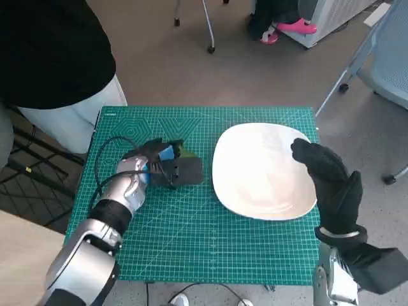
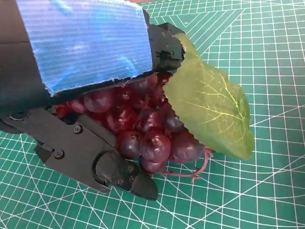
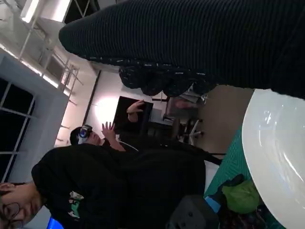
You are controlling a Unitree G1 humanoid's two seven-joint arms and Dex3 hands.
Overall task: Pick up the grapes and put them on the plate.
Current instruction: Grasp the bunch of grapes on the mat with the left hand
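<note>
head view looks steeply down on the whole tabletop (image 1: 191, 242), both arms rising from below. left wrist view sits right behind the left hand (image 2: 81, 62), very close, facing grapes (image 2: 143, 133) and mat. right wrist view rides behind the right hand (image 3: 200, 43), turned sideways, looking across the plate (image 3: 276, 152) toward a person (image 3: 109, 186). head and right wrist views share the plate; all three catch the grapes' leaf (image 2: 209, 109).

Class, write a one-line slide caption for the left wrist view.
The left hand closes around a bunch of red grapes with a green leaf on the green cutting mat.
</note>
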